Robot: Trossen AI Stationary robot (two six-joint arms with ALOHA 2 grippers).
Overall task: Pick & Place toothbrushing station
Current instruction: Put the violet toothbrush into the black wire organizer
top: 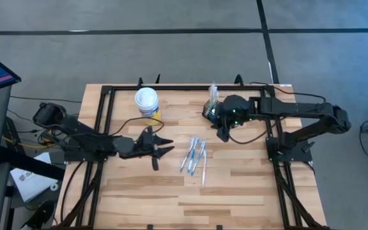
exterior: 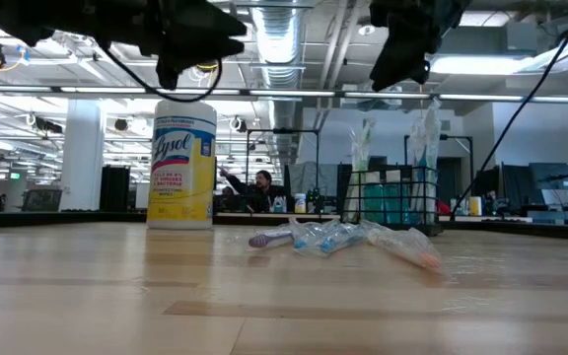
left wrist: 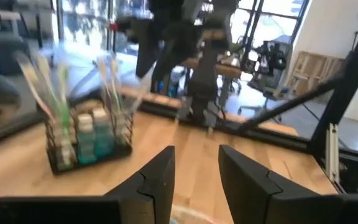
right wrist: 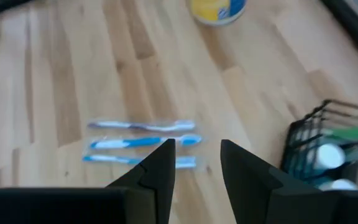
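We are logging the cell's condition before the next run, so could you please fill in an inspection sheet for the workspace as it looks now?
Surface: wooden table, dry, unmarked.
Job's things: black wire-mesh caddy at the far edge, holding wrapped toothbrushes and small bottles.
Clutter: wrapped toothbrushes lying mid-table; Lysol canister far left.
Grippers: left gripper open, empty, beside the loose toothbrushes; right gripper open, empty, raised beside the caddy.
Cables: black cable hanging from the left arm by the canister.
Surroundings: person seated far behind.

One wire-mesh caddy [top: 212,108] and one yellow canister [top: 147,104] are seen on the table [top: 235,191]. Four wrapped toothbrushes [right wrist: 140,143] are counted beside them. Two grippers are present, left [top: 163,145] and right [top: 223,135].
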